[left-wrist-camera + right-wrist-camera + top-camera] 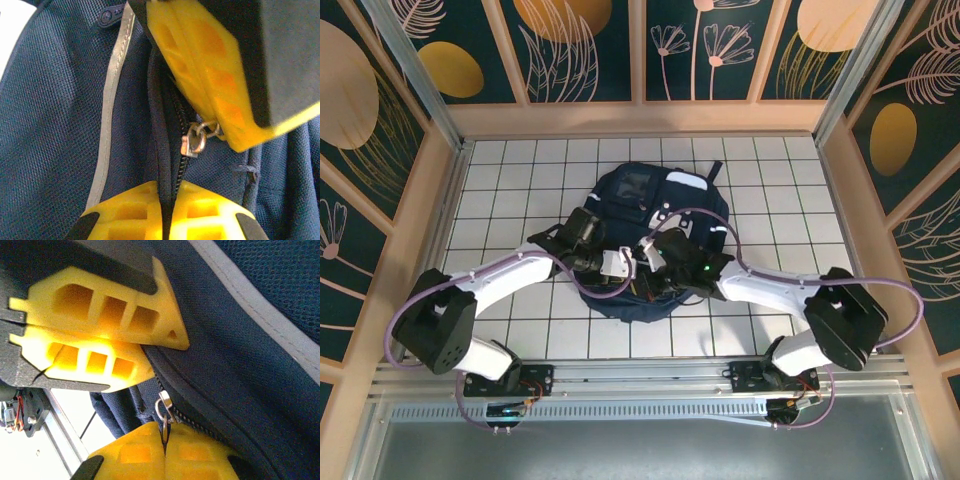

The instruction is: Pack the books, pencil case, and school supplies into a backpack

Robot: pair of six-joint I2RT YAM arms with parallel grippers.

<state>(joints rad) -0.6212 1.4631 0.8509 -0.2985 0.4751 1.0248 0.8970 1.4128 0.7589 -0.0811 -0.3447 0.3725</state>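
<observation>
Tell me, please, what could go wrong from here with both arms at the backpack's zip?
The right gripper pinches only the small zipper pull at the tips of its jaws; it may slip free once pulled.
The left gripper is clamped on the backpack right along the zip, so it may block the pull's travel or snag cloth.
The two grippers sit very close and could bump.

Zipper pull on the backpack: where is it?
In the right wrist view the zipper pull is bottom centre, pinched by the right gripper on the backpack's near half; the left gripper clamps the seam alongside.
</observation>
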